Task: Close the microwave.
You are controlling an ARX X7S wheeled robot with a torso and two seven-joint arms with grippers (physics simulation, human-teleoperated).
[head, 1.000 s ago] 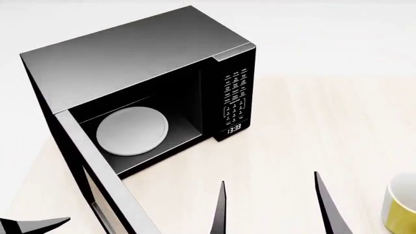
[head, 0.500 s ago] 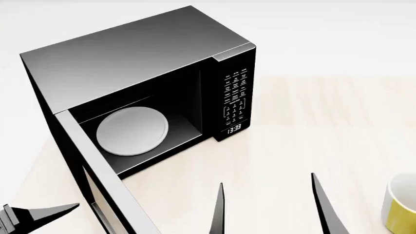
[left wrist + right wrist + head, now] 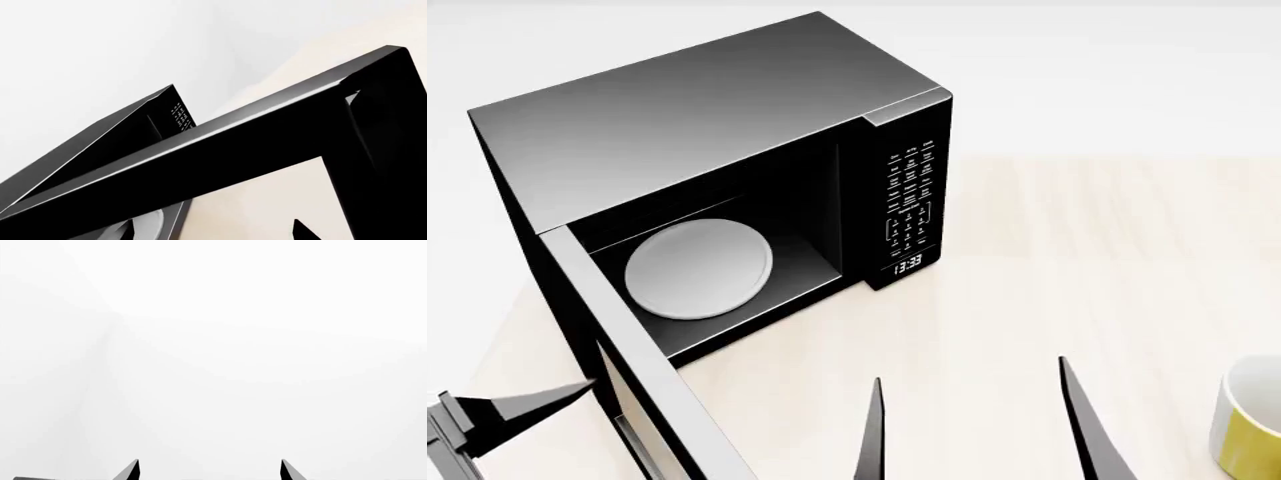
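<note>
The black microwave (image 3: 694, 110) stands on the pale table with its door (image 3: 607, 320) swung wide open toward me at the left. The white round plate (image 3: 698, 268) lies inside, and the keypad panel (image 3: 909, 205) shows 13:33. My left gripper (image 3: 527, 405) is low at the left, just outside the open door, its tip close to the door's outer face. In the left wrist view the door frame (image 3: 233, 145) fills the picture, and the left gripper (image 3: 213, 232) is open and empty. My right gripper (image 3: 974, 425) is open and empty in front of the microwave; the right wrist view (image 3: 210, 469) shows only white.
A yellow and white mug (image 3: 1248, 425) stands at the right edge, just right of my right gripper. The pale wooden table (image 3: 1068, 260) stretches right of the microwave. The table's left edge (image 3: 494, 330) runs beside the open door.
My left gripper has moved up and right toward the outer face of the open door. My right gripper has sunk slightly lower in view. The door has not moved.
</note>
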